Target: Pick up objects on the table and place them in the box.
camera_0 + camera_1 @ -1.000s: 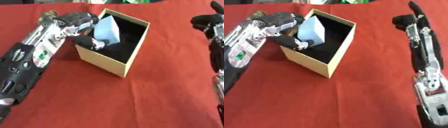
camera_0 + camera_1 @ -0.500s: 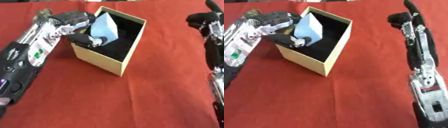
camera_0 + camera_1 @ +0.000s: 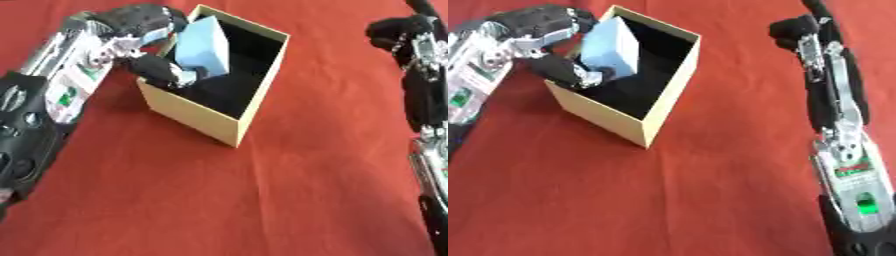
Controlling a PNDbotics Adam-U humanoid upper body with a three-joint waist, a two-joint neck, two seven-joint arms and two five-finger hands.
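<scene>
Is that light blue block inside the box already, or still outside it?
Partly in. The light blue block leans tilted over the box rim, its lower end inside, held by the left hand.

Box [image 3: 229, 126]: open-topped, pale tan walls, black interior, standing upright on the red surface and turned at an angle so one corner faces the camera. Light blue block [image 3: 201, 46]: rectangular, smooth-faced, tilted, lower part inside the box at its left wall, upper end projecting above the rim. Curled fingers and thumb of the left hand [image 3: 144, 30] are round it.
</scene>
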